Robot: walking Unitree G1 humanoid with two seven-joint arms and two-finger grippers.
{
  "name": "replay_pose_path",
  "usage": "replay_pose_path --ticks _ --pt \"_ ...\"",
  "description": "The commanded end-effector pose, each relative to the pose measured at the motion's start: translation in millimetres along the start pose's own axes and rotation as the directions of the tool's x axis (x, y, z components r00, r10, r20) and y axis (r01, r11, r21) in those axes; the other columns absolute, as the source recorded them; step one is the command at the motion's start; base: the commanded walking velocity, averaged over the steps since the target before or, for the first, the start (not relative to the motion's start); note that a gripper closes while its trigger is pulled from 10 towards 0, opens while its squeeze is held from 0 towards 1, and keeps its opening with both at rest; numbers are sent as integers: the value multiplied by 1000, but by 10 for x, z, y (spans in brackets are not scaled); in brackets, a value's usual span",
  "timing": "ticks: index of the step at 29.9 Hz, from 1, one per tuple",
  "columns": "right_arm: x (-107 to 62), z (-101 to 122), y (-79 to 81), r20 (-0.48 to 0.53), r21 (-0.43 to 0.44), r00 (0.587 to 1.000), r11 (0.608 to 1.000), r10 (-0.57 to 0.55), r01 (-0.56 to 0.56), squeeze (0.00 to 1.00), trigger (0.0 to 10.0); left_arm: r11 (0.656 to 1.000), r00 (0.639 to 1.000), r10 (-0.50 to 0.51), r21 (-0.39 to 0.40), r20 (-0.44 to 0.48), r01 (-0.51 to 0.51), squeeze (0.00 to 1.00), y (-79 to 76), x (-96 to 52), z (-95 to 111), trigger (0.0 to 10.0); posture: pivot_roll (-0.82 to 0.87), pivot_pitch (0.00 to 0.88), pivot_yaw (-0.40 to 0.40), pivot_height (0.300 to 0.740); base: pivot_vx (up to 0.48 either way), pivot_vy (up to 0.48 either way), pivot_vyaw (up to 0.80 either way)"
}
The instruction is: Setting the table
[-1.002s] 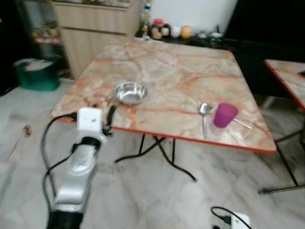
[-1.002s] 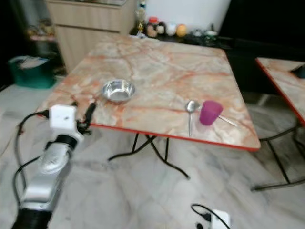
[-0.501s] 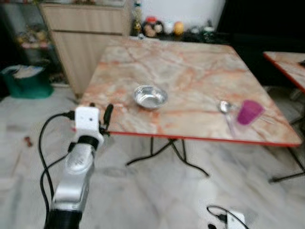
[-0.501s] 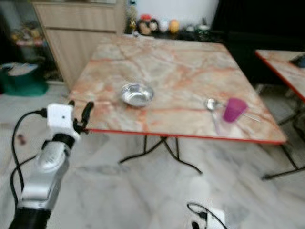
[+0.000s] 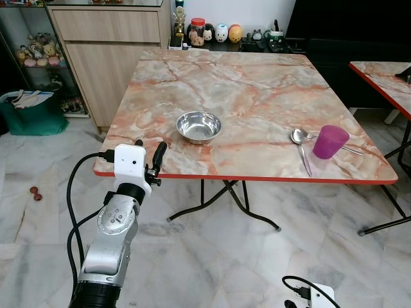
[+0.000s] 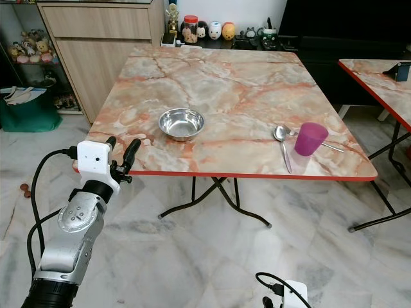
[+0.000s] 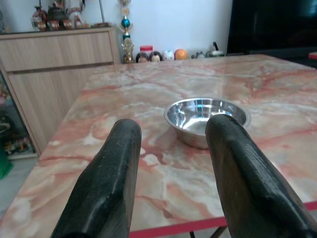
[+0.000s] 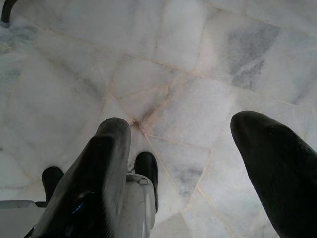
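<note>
A steel bowl (image 5: 198,126) stands on the marble table (image 5: 225,77), left of its middle. Near the front right corner a purple cup (image 5: 330,142) sits beside two spoons (image 5: 299,144). My left gripper (image 5: 148,149) is raised at the table's front left edge, open and holding nothing. In the left wrist view its fingers (image 7: 106,188) frame the bowl (image 7: 207,119), which lies a short way ahead of them. My right gripper (image 8: 181,124) hangs open above the marble floor.
A wooden cabinet (image 5: 109,45) and a green bin (image 5: 29,112) stand to the left of the table. A second table (image 5: 385,77) is at the right. Figurines (image 5: 218,32) line a low shelf behind. The white housing with a cable above the floor is part of my right gripper.
The whole picture has shifted and sharpened as the camera moved. My left gripper stays open at the table's front left edge. Bowl, cup and spoons have not moved.
</note>
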State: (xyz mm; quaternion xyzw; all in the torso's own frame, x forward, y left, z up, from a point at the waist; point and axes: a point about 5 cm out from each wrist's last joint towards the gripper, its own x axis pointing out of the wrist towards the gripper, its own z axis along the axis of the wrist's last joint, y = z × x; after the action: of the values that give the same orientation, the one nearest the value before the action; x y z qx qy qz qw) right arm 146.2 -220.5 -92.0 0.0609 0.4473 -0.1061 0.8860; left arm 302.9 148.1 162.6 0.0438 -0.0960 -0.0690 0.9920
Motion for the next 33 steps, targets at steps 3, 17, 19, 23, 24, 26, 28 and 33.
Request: replay_pose_path --ticks 3,17,19,23,24,26,28,33 --pt "-2 13 -43 3 1 1000 1000 -13 13 0 10000 1000 1000 -20 -24 -4 20 0 -47 -8 9 10000 129 0 -55 740 0 0 0" --pt "-2 11 -47 -2 -5 1000 1000 -11 11 0 10000 999 1000 -18 -27 -9 18 0 -48 -3 11 10000 130 0 -56 740 91 0 0" --pt "-2 10 -47 -2 -5 1000 1000 -11 11 0 10000 999 1000 -17 -29 -8 17 0 -48 -1 14 10000 130 0 -55 740 264 0 0" --pt "-3 9 -48 -3 -6 1000 1000 -11 11 0 10000 999 1000 -19 -29 -6 19 0 -52 2 21 10000 130 0 -56 740 276 0 0" --pt "-3 9 -48 -3 -6 1000 1000 -11 11 0 10000 999 1000 -20 -29 -6 20 0 -52 2 21 10000 130 0 -56 740 292 0 0" --pt "-2 11 -47 -3 -7 1000 1000 -11 11 0 10000 999 1000 -21 -28 -5 20 0 -50 7 26 10000 132 0 -57 740 322 0 0" --pt "-2 11 -46 -3 -7 1000 1000 -10 10 0 10000 999 1000 -22 -28 -4 22 0 -50 7 26 10000 131 0 -56 740 352 0 0" --pt "-1 10 -44 -5 -8 1000 1000 -8 8 0 10000 999 999 -32 -27 -4 32 0 -70 10 29 10000 131 0 -56 740 358 0 0"
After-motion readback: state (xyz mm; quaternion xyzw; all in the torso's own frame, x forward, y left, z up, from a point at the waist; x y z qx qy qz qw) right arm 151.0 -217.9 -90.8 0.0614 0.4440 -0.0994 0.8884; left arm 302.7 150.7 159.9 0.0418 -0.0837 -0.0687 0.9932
